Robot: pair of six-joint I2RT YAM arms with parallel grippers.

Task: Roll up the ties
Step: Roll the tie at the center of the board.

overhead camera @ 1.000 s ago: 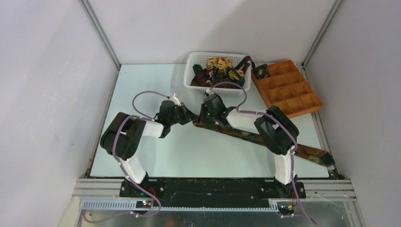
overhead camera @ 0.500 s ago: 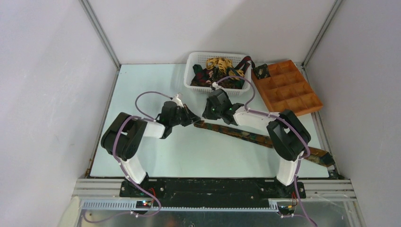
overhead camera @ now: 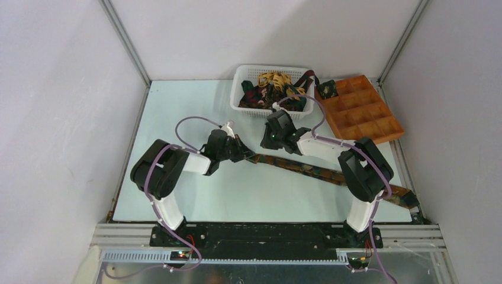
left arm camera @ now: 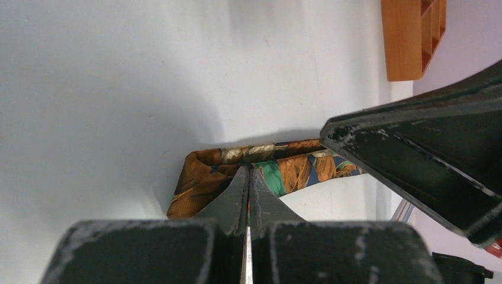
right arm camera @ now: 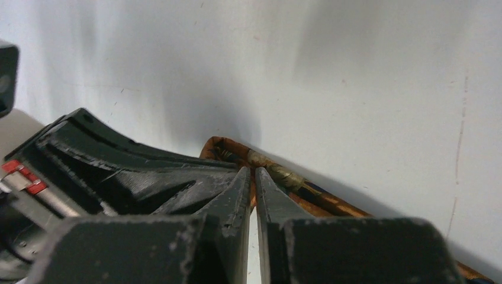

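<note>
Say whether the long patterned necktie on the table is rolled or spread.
Mostly spread out: the brown-green patterned fabric necktie lies stretched across the table; only its end by the left gripper is folded over.

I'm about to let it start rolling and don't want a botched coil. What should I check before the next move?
1. First grip: left end effector shut on the tie at its end: ok.
2. Second grip: right end effector, jaws almost together by the fold, hold unclear: cannot tell.
3. Rest of the tie flat on the table: ok.
4. Coil formed: only one fold so far: not ok.
</note>
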